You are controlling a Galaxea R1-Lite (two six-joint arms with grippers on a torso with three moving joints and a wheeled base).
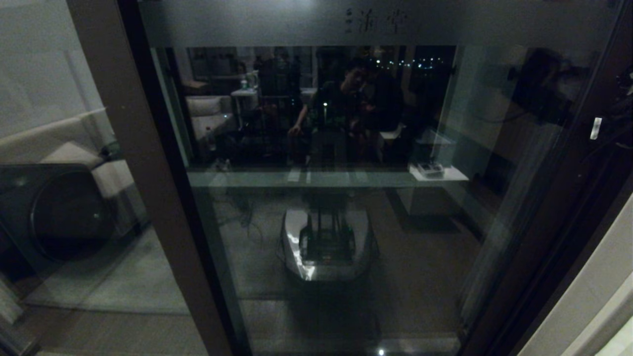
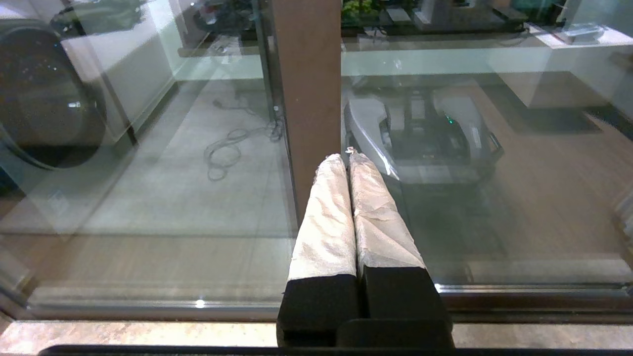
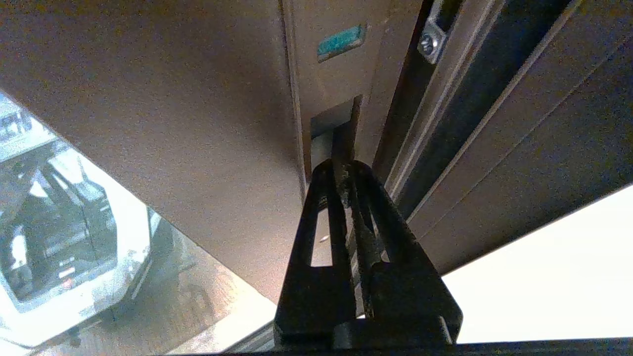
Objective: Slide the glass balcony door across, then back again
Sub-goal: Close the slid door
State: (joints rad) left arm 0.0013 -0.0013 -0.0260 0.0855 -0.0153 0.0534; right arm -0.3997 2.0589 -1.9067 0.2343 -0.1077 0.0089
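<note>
The glass balcony door fills the head view, a tall pane in a dark brown frame under a frosted top band with small characters. My left gripper is shut, and its white-wrapped fingers point at the door's brown left stile, with the tips close to its edge. My right gripper is shut too, its black fingertips set at the slim recessed handle in the right stile. Neither gripper shows clearly in the head view.
A fixed glass pane stands left of the door, with a dark round washing machine behind it. The dark door jamb and track and a pale wall lie right of the handle. The bottom rail runs along the floor.
</note>
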